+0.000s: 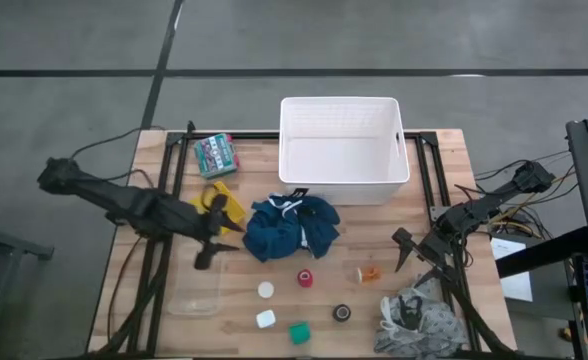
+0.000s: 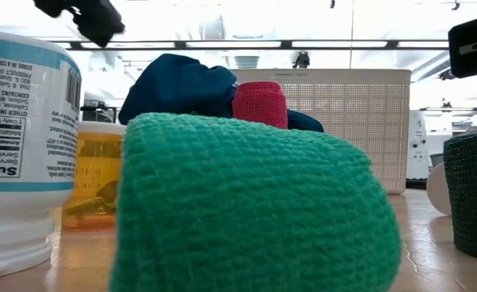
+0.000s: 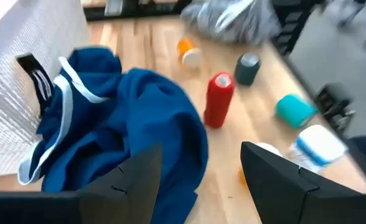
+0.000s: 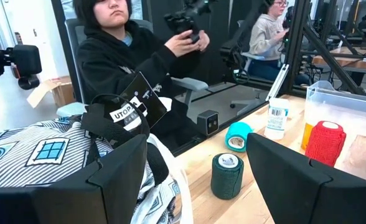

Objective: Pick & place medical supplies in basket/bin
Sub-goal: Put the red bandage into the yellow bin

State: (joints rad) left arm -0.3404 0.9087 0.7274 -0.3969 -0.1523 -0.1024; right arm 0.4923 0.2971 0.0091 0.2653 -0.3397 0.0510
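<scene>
The green roll (image 2: 251, 203) sits closest to the low camera, filling the front of that view, with the white bottle (image 2: 23, 146) beside it and the orange bottle (image 2: 92, 186) behind that. On the wooden tabletop (image 1: 154, 300), the white tub (image 1: 342, 150) stands at the far edge, nothing showing inside it from above. Just in front of it lies the blue garment (image 1: 292, 226), crumpled, and at the near right corner the grey patterned cloth (image 1: 419, 320) lies bunched. A clear box (image 1: 194, 290) lies near the left front, and a yellow tray (image 1: 224, 205) rests left of the garment, with a green packet (image 1: 216, 155) farther back. In front of the garment the small supplies lie scattered and apart: the red roll (image 1: 304, 278) upright, the black roll (image 1: 342, 313), a white round piece (image 1: 265, 290), and the green roll and white bottle toward the front edge. The left tool (image 1: 214, 235) hovers between the tray and the garment, its fingers (image 3: 133, 180) parted about midway and holding nothing. The right tool (image 1: 414, 262) hangs over the right side just behind the cloth, fingers (image 4: 114, 168) likewise spread and empty. Beyond the tabletop, a person (image 4: 121, 56) in a dark top sits in a chair.
</scene>
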